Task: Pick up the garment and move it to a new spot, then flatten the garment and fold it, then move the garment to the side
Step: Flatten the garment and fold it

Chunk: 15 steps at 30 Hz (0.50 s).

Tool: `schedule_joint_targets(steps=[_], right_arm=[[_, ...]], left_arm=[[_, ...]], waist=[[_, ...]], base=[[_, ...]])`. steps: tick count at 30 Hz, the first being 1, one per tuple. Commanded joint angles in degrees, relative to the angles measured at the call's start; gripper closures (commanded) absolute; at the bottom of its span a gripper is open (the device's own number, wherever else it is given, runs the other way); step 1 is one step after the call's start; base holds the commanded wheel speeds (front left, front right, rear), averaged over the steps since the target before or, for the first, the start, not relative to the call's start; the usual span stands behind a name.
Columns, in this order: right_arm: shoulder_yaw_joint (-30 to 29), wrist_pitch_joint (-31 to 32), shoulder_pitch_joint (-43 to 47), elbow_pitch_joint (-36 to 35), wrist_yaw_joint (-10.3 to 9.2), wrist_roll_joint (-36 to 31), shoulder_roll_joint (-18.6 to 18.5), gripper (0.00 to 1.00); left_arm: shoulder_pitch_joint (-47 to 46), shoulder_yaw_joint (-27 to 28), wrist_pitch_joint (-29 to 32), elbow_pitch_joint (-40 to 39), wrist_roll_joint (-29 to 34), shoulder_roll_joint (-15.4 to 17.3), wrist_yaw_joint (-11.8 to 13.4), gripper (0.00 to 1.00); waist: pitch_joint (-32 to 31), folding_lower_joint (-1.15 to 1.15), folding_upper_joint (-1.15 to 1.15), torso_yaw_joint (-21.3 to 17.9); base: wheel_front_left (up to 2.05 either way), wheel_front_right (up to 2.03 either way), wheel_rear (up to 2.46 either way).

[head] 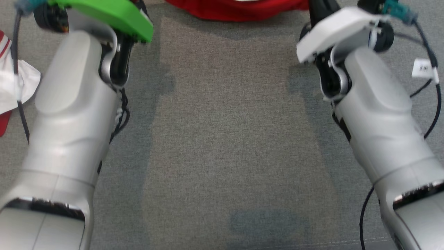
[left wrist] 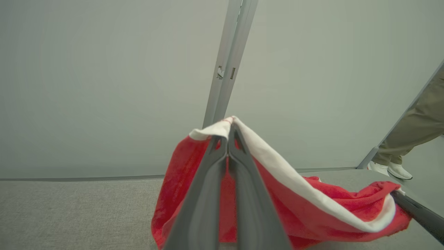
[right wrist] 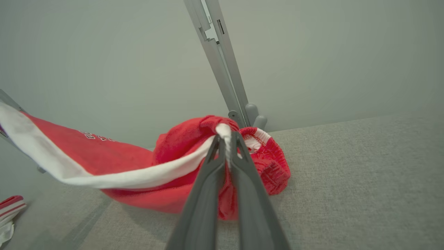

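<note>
Nearest to the head camera, the left forearm (head: 69,121) and the right forearm (head: 378,114) reach forward over the grey surface (head: 222,139), which is bare between them. Further on, the left gripper (left wrist: 228,133) is closed on the white band (left wrist: 277,166) of the garment (left wrist: 347,199). The right gripper (right wrist: 227,139) pinches the same band at another place, so the red cloth hangs between the two, and its lower folds seem to rest on the surface. It looks soft, light and limp, like towelling. I judge it will sag and bunch, so the trimmed edge near the corners is the better place to hold. At the robot's left lies another cloth (head: 20,83), white and red, apart from the garment; it could be in the way when the garment goes to the side. Behind stand a metal post (left wrist: 227,62) and a plain wall, and a person's leg (left wrist: 412,128) shows at the far edge.
</note>
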Motion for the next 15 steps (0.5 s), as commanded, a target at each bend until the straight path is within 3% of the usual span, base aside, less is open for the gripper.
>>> schedule_joint_targets(steps=[1,7,15], right_arm=[[0.84,-0.39,4.47,-2.23,0.0,2.14,-0.92,1.0],[2.01,-0.39,22.25,-13.76,0.0,6.69,-3.12,1.0],[0.03,-0.39,42.48,-27.98,0.0,3.93,-5.41,1.0]], left_arm=[[4.67,0.51,-0.19,-1.96,1.65,0.65,-0.28,1.0],[22.1,3.45,-0.23,-11.2,4.99,1.13,-0.28,1.0],[43.71,7.27,-0.23,-27.52,9.89,3.06,-0.27,1.0]], waist=[[-0.23,0.0,0.0,-0.27],[-1.94,0.0,0.0,-0.87],[-6.35,0.0,0.0,-1.32]], base=[[0.0,0.0,0.0],[0.0,0.0,0.0],[0.0,0.0,0.0]])
